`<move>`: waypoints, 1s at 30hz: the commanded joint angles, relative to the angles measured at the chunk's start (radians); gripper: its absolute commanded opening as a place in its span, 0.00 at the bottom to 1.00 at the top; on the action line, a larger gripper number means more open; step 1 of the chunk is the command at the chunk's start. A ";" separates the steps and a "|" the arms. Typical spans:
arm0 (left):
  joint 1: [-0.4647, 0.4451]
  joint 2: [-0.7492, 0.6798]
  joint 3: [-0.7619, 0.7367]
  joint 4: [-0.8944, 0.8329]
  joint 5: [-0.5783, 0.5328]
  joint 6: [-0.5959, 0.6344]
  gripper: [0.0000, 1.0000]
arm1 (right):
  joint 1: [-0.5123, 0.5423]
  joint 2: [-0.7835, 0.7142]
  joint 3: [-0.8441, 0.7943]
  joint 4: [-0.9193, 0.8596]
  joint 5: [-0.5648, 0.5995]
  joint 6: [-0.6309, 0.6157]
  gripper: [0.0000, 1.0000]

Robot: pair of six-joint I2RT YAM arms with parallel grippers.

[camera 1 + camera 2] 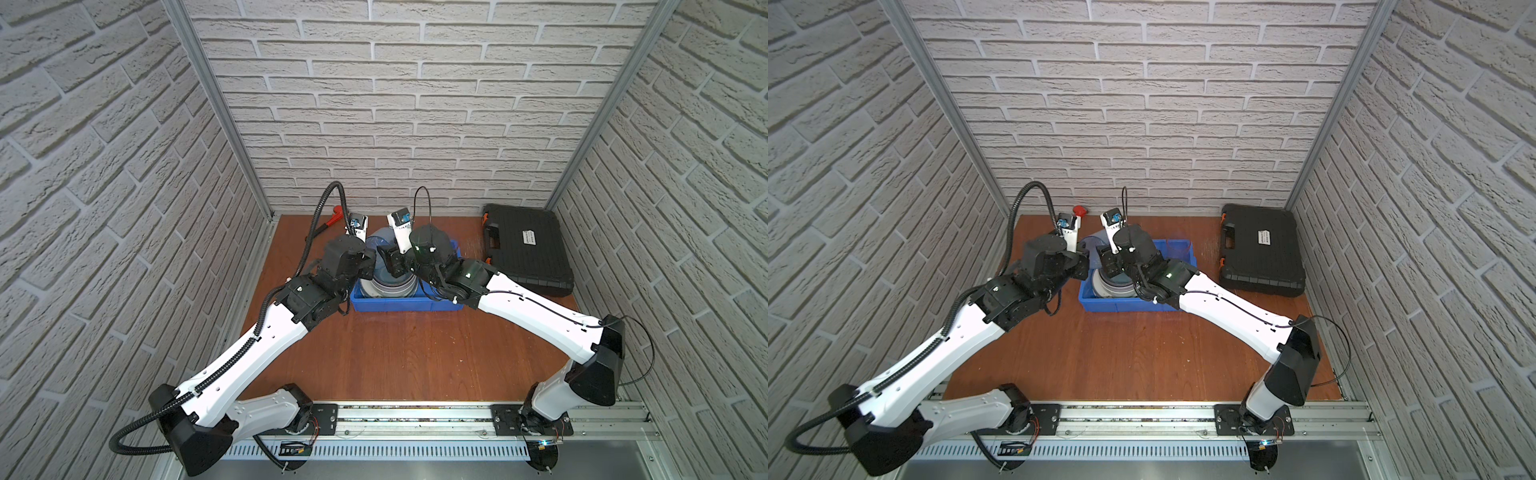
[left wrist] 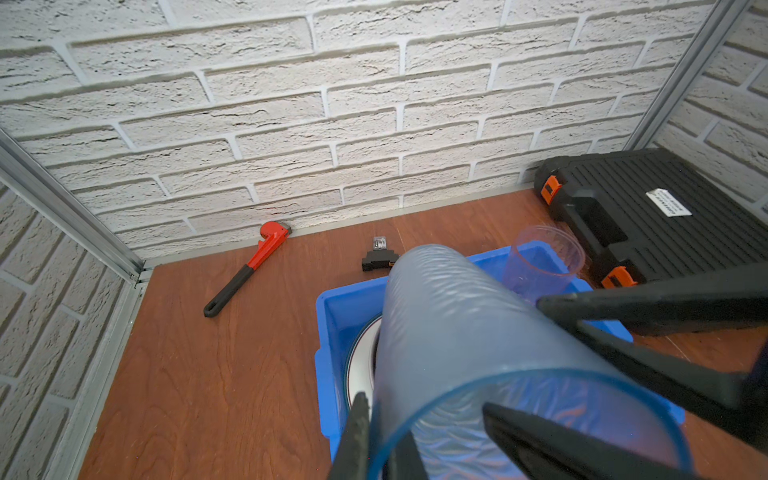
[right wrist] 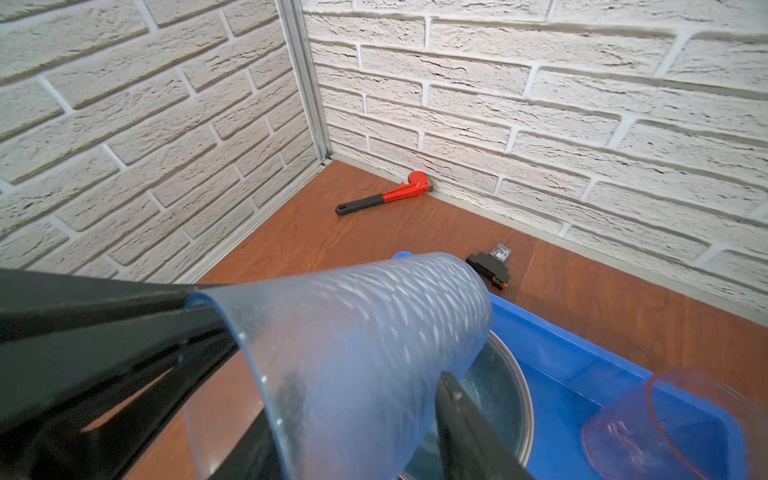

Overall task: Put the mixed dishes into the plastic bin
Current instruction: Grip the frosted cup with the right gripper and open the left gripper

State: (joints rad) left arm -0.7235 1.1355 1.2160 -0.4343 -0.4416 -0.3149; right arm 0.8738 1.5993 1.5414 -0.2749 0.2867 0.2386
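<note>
Above the blue bin (image 2: 332, 316), the left gripper (image 2: 424, 405) pinches the rim of the blue tumbler (image 2: 457, 324); the right gripper (image 3: 316, 340) straddles its wall, grip unclear. Brown wooden table (image 2: 208, 374), white brick walls (image 2: 374, 104). The stacked dishes (image 1: 388, 286) inside the bin are mostly hidden.

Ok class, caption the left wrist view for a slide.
Left gripper holds a blue tumbler over the bin; a plate and pink tumbler sit inside.

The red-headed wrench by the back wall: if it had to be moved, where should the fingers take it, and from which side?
Take the wrench by its black handle from above, fingers across it. It lies flat, and the handle is slim with bare table on both sides, while the red head sits close against the wall, leaving little room there.
</note>
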 commanded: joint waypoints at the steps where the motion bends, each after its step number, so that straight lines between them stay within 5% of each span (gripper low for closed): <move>1: -0.026 -0.007 0.011 0.126 0.008 -0.003 0.00 | 0.008 0.009 0.017 -0.004 0.097 0.023 0.50; 19: -0.048 0.010 0.036 0.176 0.144 0.032 0.00 | 0.011 0.057 0.091 -0.124 0.164 0.077 0.36; 30: -0.048 0.000 0.031 0.184 0.181 0.042 0.09 | 0.009 0.062 0.107 -0.133 0.137 0.097 0.12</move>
State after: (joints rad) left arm -0.7483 1.1702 1.2160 -0.3965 -0.3786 -0.2806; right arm 0.8879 1.6497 1.6344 -0.4343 0.4759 0.3088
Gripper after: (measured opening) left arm 0.094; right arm 0.260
